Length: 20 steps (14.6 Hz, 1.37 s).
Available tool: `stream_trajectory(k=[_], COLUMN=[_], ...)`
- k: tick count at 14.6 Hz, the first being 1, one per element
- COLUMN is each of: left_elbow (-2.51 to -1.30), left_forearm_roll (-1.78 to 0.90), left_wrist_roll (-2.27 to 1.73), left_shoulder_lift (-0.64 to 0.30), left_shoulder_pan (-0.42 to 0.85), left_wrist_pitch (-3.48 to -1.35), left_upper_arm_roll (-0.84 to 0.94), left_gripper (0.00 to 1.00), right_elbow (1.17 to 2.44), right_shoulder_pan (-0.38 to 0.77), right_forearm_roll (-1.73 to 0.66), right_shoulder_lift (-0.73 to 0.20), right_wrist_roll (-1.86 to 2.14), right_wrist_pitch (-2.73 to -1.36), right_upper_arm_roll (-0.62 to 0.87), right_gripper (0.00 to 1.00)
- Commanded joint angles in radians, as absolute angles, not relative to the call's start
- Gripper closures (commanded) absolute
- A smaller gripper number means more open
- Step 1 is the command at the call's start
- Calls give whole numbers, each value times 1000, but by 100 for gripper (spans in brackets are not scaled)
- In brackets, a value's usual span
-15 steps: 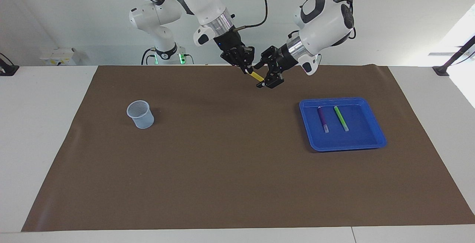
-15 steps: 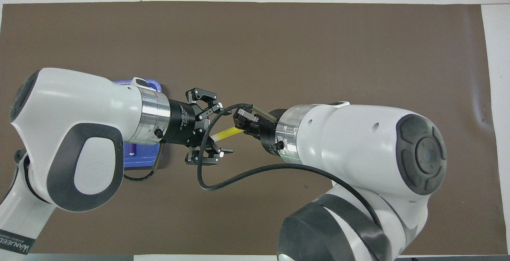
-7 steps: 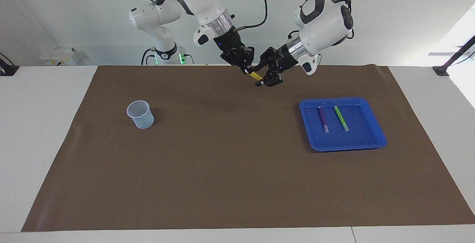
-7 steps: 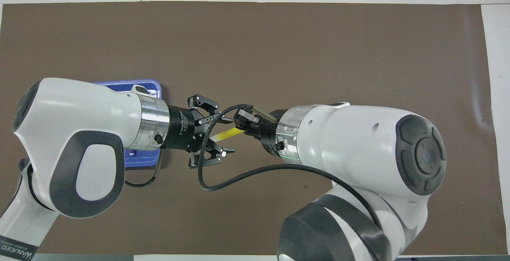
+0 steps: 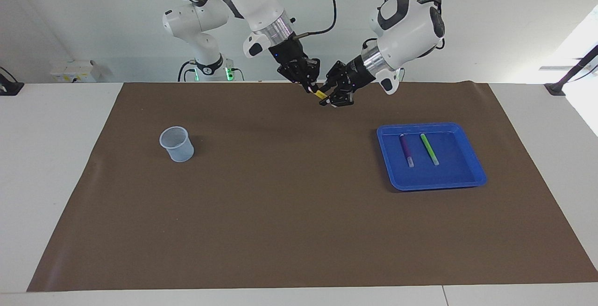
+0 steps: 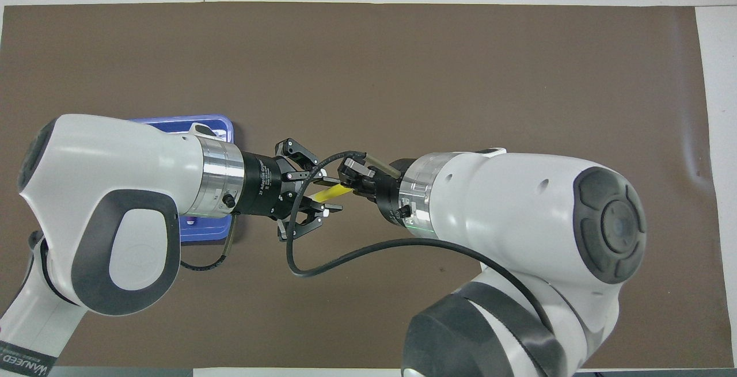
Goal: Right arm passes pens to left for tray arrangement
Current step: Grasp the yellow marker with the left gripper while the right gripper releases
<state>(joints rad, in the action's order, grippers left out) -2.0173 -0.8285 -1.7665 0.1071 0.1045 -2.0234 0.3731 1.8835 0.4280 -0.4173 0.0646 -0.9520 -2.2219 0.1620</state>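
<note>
Brown-matted counter. A blue tray toward the left arm's end holds purple pen and green pen. Above the middle of the mat, the right claw stays clamped on the yellow pen; the left claw has narrowed around it since a second ago, so the final handover looks imminent.

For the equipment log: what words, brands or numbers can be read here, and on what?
"2F Adaptive Gripper": white print on the black body of the left gripper, overhead view; the smaller lines below it are too small to read.
"WANJEED", roughly; partly cut off: dark band low on the left arm.
Pens, tray, cup: no lettering visible.
</note>
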Motion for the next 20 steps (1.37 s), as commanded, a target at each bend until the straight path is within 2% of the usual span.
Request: stream_trajectory(k=[1,9,10,11,12,16,20], left_elbow=[-2057,-2048,-2046,-2046,-2046,-2048,-2057], left_forearm_roll=[-853,-854,-853,-854,-853,-853,-848], left_wrist_roll=[-1750,-1740,-1740,-1740,-1738,-1740,-1706], left_shoulder_lift=[144,146,144,144,146,144,144], left_shoulder_pan=[115,104,104,104,104,103,80], left_wrist_pitch=[-2048,-2051,-2052,-2052,-2052,-2066,-2100], left_upper_arm_roll=[367,365,365,365,365,364,360], left_gripper=[100,100,100,100,100,100,100], right_elbow=[1913,1913,1913,1911,1910,1902,1879], right_shoulder_pan=[425,423,423,422,417,413,325], right_forearm_roll=[-443,-443,-443,-443,-443,-430,-362], right_shoulder_lift=[87,86,86,86,86,84,86], right_wrist_roll=[-939,-939,-940,-942,-945,-931,-674], right_wrist_pitch=[-2249,-2249,-2249,-2247,-2237,-2206,-2012], right_upper_arm_roll=[163,163,163,163,163,158,152], right_gripper=[100,100,96,57,1,0,0])
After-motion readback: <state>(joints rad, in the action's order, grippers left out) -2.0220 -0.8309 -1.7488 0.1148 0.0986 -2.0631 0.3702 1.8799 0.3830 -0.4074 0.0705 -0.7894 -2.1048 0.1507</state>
